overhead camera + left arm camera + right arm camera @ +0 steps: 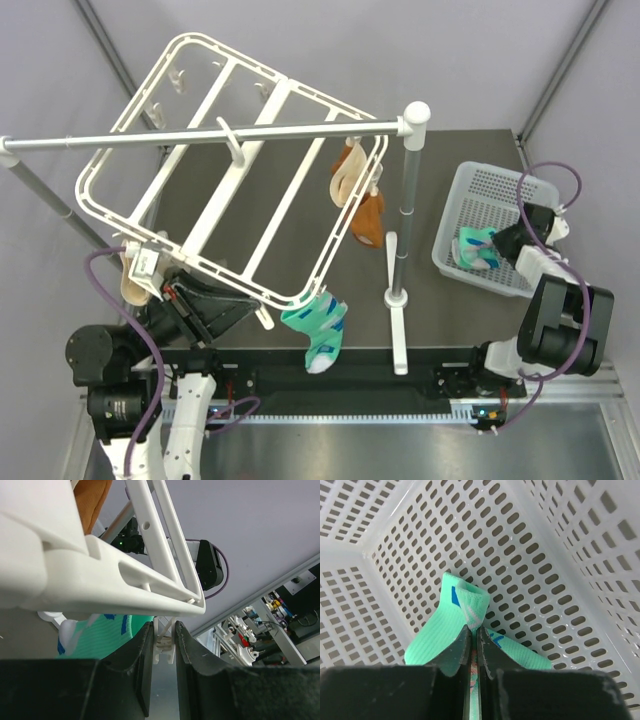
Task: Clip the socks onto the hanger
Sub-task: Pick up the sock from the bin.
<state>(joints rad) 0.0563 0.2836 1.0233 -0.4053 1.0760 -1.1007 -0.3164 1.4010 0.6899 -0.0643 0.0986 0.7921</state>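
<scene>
Well, one sock (pixel 318 330) hangs from the near corner of the hanger (pixel 240 150), toe down, over the near edge of the table (pixel 440 320). My left wrist view shows its green knit (pixel 107 632) just below the frame (pixel 125 580). The second sock (pixel 465 625) lies crumpled in the basket (pixel 555 555), off to the right of the post (pixel 408 190). My right gripper (pixel 475 632) reaches down into that basket (pixel 490 190), fingers pressed together with a fold of the second sock (pixel 475 248) pinched between them, near its cuff.

My left gripper (pixel 162 630) sits under the near left corner of the hanger, fingers drawn close, with a small white clip (pixel 164 647) caught in the narrow gap. From above, the left gripper (pixel 170 290) is just beside a beige sock (pixel 130 283) that hangs at that corner.

The hanger tilts on the rail (pixel 200 135), hooked on at its middle, far side higher in the view. An orange sock (pixel 368 218) dangles from its right side, close to the post. The right gripper (pixel 497 240) is well apart from the hanger.
</scene>
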